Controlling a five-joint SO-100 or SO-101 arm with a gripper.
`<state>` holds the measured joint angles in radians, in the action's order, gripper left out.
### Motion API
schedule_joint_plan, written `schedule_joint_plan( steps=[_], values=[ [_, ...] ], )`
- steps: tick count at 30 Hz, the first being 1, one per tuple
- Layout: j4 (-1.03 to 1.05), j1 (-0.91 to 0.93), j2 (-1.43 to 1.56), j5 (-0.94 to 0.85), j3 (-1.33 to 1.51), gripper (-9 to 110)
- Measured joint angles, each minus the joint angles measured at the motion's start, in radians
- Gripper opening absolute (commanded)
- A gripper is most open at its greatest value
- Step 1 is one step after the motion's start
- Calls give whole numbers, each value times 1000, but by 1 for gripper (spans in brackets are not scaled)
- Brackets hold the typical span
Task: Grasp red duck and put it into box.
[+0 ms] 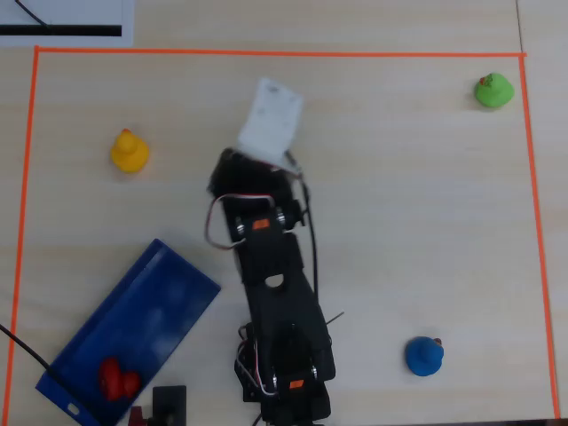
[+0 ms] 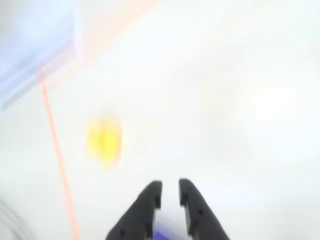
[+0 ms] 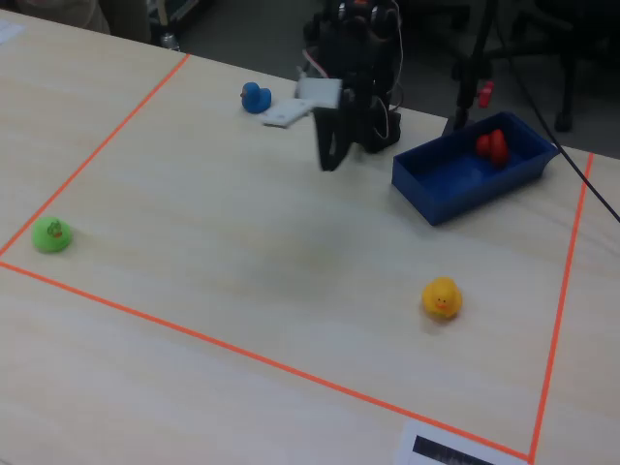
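The red duck [image 1: 115, 379] lies inside the blue box [image 1: 169, 257], at the box's end nearest the table's front edge in the overhead view. In the fixed view the red duck [image 3: 492, 145] sits in the far part of the box [image 3: 455, 199]. My gripper [image 3: 329, 160] hangs in the air over the middle of the table, left of the box and well away from the duck. In the blurred wrist view my gripper [image 2: 170, 192] holds nothing, with a narrow gap between its jaws. In the overhead view a white wrist plate [image 1: 271, 115] covers the fingertips.
A yellow duck [image 1: 130, 151] stands left of the arm and also shows in the wrist view [image 2: 104, 140]. A green duck [image 1: 493, 90] sits at the far right corner. A blue duck [image 1: 424, 356] is at the near right. Orange tape [image 1: 266, 53] frames the workspace.
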<state>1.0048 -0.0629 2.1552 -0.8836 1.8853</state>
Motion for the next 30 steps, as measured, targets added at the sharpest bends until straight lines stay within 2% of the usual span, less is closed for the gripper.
schedule_joint_plan(
  steps=[3,6,15,24,30],
  values=[
    [-224,78,-37,-86,190,0],
    [-331,71,-18,-155,422,0],
    [-408,17,359,-202,997,0],
    [-109,67,931,-229,1221,0],
    [124,66,1140,-233,1230,0]
  ],
)
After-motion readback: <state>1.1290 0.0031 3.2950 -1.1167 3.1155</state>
